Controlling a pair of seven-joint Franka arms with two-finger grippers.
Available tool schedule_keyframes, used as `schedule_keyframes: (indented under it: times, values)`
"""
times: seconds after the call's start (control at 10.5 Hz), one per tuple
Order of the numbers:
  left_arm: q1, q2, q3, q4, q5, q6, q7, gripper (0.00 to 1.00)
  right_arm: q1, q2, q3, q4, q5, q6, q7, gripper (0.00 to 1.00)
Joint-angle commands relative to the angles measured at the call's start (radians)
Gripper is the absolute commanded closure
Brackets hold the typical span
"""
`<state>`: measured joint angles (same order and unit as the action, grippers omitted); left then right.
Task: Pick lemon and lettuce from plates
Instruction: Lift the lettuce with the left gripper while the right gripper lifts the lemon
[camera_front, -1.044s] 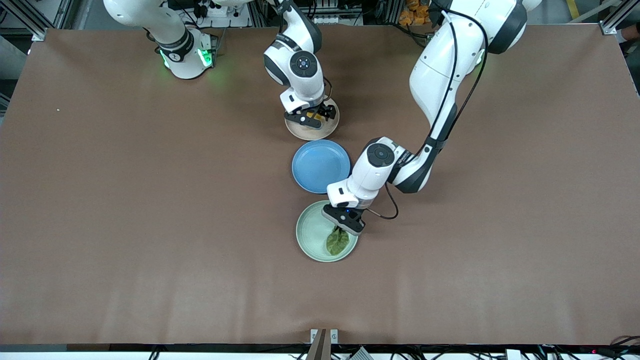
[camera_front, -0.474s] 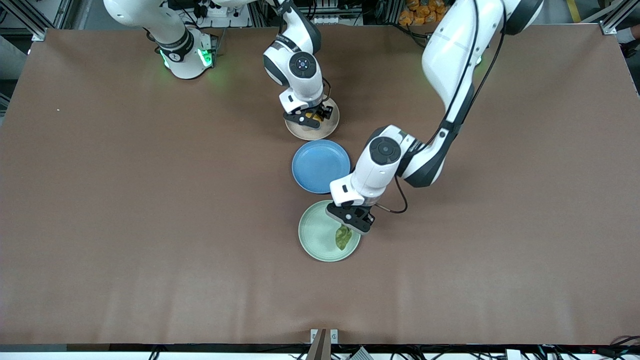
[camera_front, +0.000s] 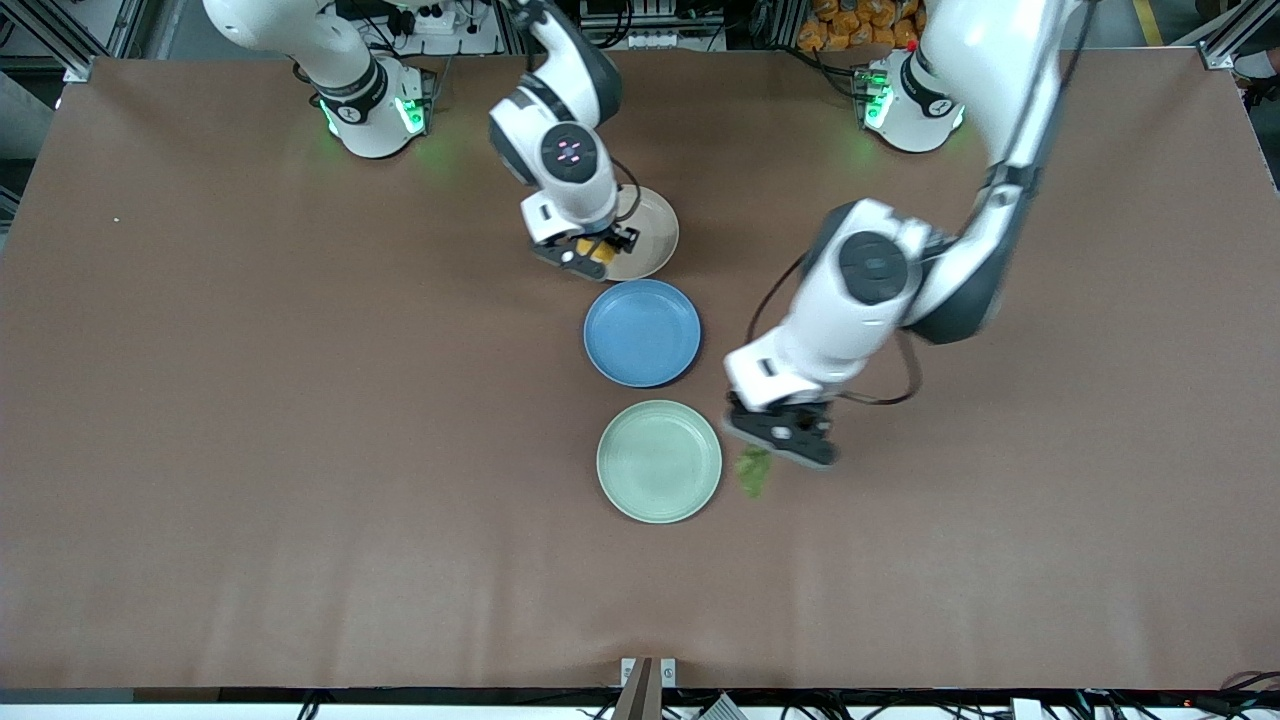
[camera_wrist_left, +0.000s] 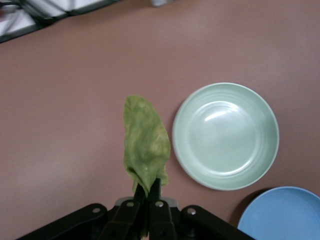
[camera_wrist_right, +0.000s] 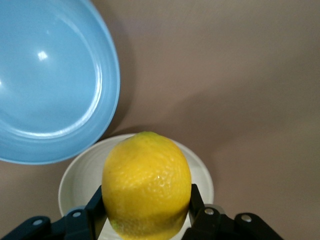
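Lettuce (camera_wrist_left: 145, 145) pinched at stem in my left gripper (camera_front: 775, 445), over bare table beside mint plate (camera_front: 659, 461). Right gripper (camera_front: 585, 250) clamps lemon (camera_wrist_right: 146, 185) above beige plate (camera_front: 650, 240)'s edge. Best to carry both outward, grips firm.

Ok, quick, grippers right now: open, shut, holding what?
Left gripper: shut on the lettuce, beside the mint plate.
Right gripper: shut on the lemon, over the beige plate.

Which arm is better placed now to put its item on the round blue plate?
Right. The right pincer, shut on the yellow oval lemon, hangs beside the round blue plate. The left pincer, holding the crinkled green lettuce leaf, is over bare table.
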<state>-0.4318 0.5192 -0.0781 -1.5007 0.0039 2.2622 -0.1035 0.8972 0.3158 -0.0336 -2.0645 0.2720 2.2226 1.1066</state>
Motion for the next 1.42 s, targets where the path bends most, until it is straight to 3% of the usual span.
schedule_keyframes:
  times: [0.0, 0.28, 0.57, 0.66, 0.95, 1.33]
  values:
    - [0.129, -0.129, -0.008, -0.038, -0.065, -0.133, 0.018, 1.00, -0.153, -0.081, -0.003, -0.002, 0.000, -0.136, -0.189, 1.00]
    - [0.226, -0.160, -0.005, -0.044, -0.052, -0.237, 0.045, 1.00, -0.292, -0.077, -0.003, -0.006, -0.150, -0.158, -0.353, 1.00]
    - [0.304, -0.134, -0.002, -0.064, -0.048, -0.257, 0.165, 1.00, -0.539, -0.037, -0.003, -0.005, -0.160, -0.143, -0.694, 1.00]
    - [0.315, -0.104, 0.001, -0.067, -0.045, -0.257, 0.182, 1.00, -0.610, -0.020, -0.003, -0.003, -0.169, -0.114, -0.808, 1.00]
    - [0.390, 0.017, -0.003, -0.066, 0.011, -0.227, 0.203, 1.00, -0.772, 0.055, -0.002, 0.020, -0.321, 0.024, -1.031, 1.00]
    - [0.398, 0.137, 0.000, -0.064, 0.011, -0.107, 0.205, 1.00, -0.905, 0.187, -0.002, 0.156, -0.324, 0.043, -1.297, 1.00]
